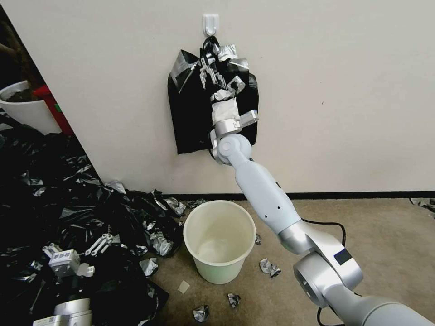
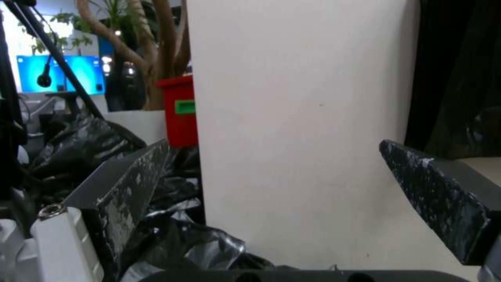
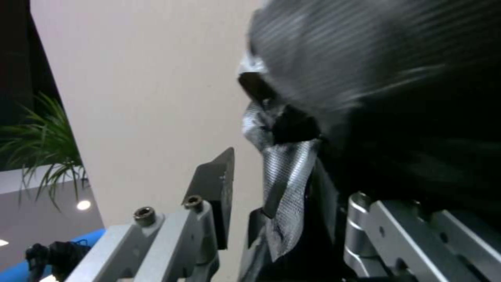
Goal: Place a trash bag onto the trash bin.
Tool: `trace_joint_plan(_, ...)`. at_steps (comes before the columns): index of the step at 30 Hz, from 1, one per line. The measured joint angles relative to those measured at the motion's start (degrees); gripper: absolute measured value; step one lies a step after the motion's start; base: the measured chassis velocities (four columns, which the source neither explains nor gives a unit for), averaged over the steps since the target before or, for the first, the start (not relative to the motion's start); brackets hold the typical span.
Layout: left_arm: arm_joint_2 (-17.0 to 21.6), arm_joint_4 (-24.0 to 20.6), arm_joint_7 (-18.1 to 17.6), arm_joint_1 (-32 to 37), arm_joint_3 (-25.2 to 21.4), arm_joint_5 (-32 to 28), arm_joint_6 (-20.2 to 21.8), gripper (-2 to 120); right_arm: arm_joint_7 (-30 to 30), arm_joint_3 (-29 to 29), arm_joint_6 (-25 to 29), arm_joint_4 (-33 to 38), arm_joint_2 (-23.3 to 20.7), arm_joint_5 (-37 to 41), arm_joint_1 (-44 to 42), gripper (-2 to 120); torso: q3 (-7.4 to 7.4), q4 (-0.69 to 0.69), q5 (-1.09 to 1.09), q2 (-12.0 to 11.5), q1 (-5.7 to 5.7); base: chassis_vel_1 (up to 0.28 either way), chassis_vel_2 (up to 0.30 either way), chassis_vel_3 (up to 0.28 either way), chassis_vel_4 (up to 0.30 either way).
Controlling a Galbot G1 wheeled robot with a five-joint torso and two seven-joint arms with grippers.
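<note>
The trash bin (image 1: 221,270), a small cream bucket, stands upright on the carpet below the wall, with nothing in it. A flat black bag stack (image 1: 190,113) hangs by its knotted neck from a white wall hook (image 1: 211,21). My right gripper (image 1: 216,72) reaches up to the top of that stack. In the right wrist view its jaws stand apart, with a silvery fold of film (image 3: 287,172) between them; one pad (image 3: 222,184) is clear of the film. The trash bag is hidden: I cannot pick a single one out of the stack. My left gripper (image 2: 282,188) is open, low over the black heap.
A large heap of black plastic film (image 1: 68,203) covers the floor at the left, up to the bin. A white pot (image 1: 22,108) and a red box (image 1: 54,108) stand behind it. Crumpled scraps (image 1: 269,267) lie on the carpet near the bin.
</note>
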Motion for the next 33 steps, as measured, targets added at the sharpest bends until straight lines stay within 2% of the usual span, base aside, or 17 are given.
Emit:
trace_joint_plan(5,0.11,0.36,0.00,-0.18,-0.02,0.00,-0.05,100,-0.08,0.47,-0.08,-0.85,0.00,0.01,0.15,26,0.00,0.00,0.00,0.00,0.00,0.000,0.000,0.000,0.000)
trace_joint_plan(9,0.12,0.79,0.00,-0.40,0.03,-0.01,-0.19,100,-0.97,1.04,-0.30,-1.31,0.00,-0.02,0.24,8,0.00,0.00,0.00,0.00,0.00,0.000,0.000,0.000,0.000)
trace_joint_plan(10,0.12,0.79,0.00,-0.40,0.03,-0.01,-0.19,100,-0.97,1.04,-0.30,-1.31,0.00,-0.02,0.24,8,0.00,0.00,0.00,0.00,0.00,0.000,0.000,0.000,0.000)
trace_joint_plan(12,0.12,0.91,0.00,-0.46,0.07,-0.01,-0.20,100,-1.70,1.27,-0.43,-1.31,0.00,0.42,0.30,0,0.00,0.00,0.00,0.00,0.00,0.000,0.000,0.000,0.000)
trace_joint_plan(20,0.17,1.20,0.00,-0.53,0.01,-0.02,-0.25,100,-7.83,1.47,-1.58,-0.08,0.00,3.95,-0.18,0,0.00,0.00,0.00,0.00,0.00,0.000,0.000,0.000,0.000)
trace_joint_plan(23,0.22,1.28,0.00,-0.58,-0.05,-0.02,-0.27,100,-15.60,1.15,-3.17,1.71,-0.01,5.30,-1.71,0,0.00,0.00,0.00,0.00,0.00,0.000,0.000,0.000,0.000)
trace_joint_plan(24,0.22,1.28,0.00,-0.58,-0.05,-0.02,-0.27,100,-15.60,1.15,-3.17,1.71,-0.01,5.30,-1.71,0,0.00,0.00,0.00,0.00,0.00,0.000,0.000,0.000,0.000)
trace_joint_plan(26,0.23,1.43,0.00,-0.64,-0.06,-0.03,-0.28,100,-21.74,0.83,-4.33,2.71,-0.01,5.86,-3.31,0,0.00,0.01,0.00,0.01,0.00,0.000,0.000,0.000,0.000)
trace_joint_plan(27,0.23,1.43,0.00,-0.64,-0.06,-0.03,-0.28,100,-21.74,0.83,-4.33,2.71,-0.01,5.86,-3.31,0,0.00,0.01,0.00,0.01,0.00,0.000,0.000,0.000,0.000)
trace_joint_plan(30,0.23,1.72,0.00,-0.78,-0.06,-0.03,-0.35,100,-28.16,0.50,-5.72,3.39,-0.01,6.26,-5.51,0,0.00,0.01,0.00,0.01,0.00,0.000,0.000,0.000,0.000)
trace_joint_plan(31,0.23,1.72,0.00,-0.78,-0.06,-0.03,-0.35,100,-28.16,0.50,-5.72,3.39,-0.01,6.26,-5.51,0,0.00,0.01,0.00,0.01,0.00,0.000,0.000,0.000,0.000)
trace_joint_plan(33,0.25,1.98,0.00,-0.93,-0.05,-0.03,-0.41,100,-33.54,0.40,-7.41,3.65,-0.01,6.45,-7.70,0,0.00,0.00,0.00,0.01,0.00,0.000,0.000,0.000,0.000)
